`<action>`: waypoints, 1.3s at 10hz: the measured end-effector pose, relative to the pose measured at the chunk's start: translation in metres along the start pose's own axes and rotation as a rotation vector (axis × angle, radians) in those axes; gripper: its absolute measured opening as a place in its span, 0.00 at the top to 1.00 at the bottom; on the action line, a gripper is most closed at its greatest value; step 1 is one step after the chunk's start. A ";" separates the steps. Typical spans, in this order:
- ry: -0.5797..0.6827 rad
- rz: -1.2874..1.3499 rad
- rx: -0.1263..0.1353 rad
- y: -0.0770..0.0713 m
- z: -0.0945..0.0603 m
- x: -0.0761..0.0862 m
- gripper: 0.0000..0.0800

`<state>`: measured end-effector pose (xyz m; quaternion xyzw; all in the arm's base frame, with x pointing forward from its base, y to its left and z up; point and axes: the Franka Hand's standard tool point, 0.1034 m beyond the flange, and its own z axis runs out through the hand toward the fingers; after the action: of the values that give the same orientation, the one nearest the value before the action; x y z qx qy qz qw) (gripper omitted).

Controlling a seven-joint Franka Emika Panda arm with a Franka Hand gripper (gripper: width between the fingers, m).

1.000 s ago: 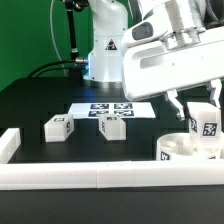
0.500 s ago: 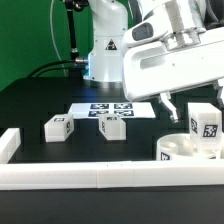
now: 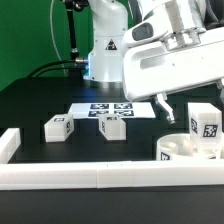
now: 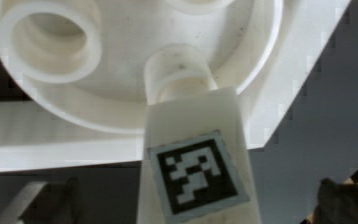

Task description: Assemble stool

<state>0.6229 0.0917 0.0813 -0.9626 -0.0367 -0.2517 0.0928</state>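
Note:
The round white seat (image 3: 183,149) lies at the exterior view's right, by the front rail. One white leg with a tag (image 3: 206,122) stands upright on it. In the wrist view this leg (image 4: 194,150) sits in a hole of the seat (image 4: 87,70). My gripper (image 3: 192,103) hangs over that leg, open, with a finger (image 3: 165,108) standing off from it. In the wrist view the gripper (image 4: 194,205) has its dark fingertips (image 4: 43,200) well clear on both sides of the leg. Two more tagged legs (image 3: 57,128) (image 3: 112,126) lie loose on the table.
The marker board (image 3: 112,108) lies behind the loose legs. A long white rail (image 3: 90,178) runs along the front, and a short one (image 3: 9,144) stands at the exterior view's left. The robot base (image 3: 105,55) stands at the back.
The fingers have spread away from the leg on the seat, letting it go. The leg stays upright in place.

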 end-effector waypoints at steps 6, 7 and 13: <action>-0.101 -0.025 0.022 -0.004 -0.015 0.019 0.19; -0.129 -0.004 0.032 -0.007 -0.013 0.015 0.19; -0.522 -0.172 0.075 -0.005 -0.026 0.024 0.19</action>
<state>0.6311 0.0921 0.1164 -0.9842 -0.1501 -0.0006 0.0944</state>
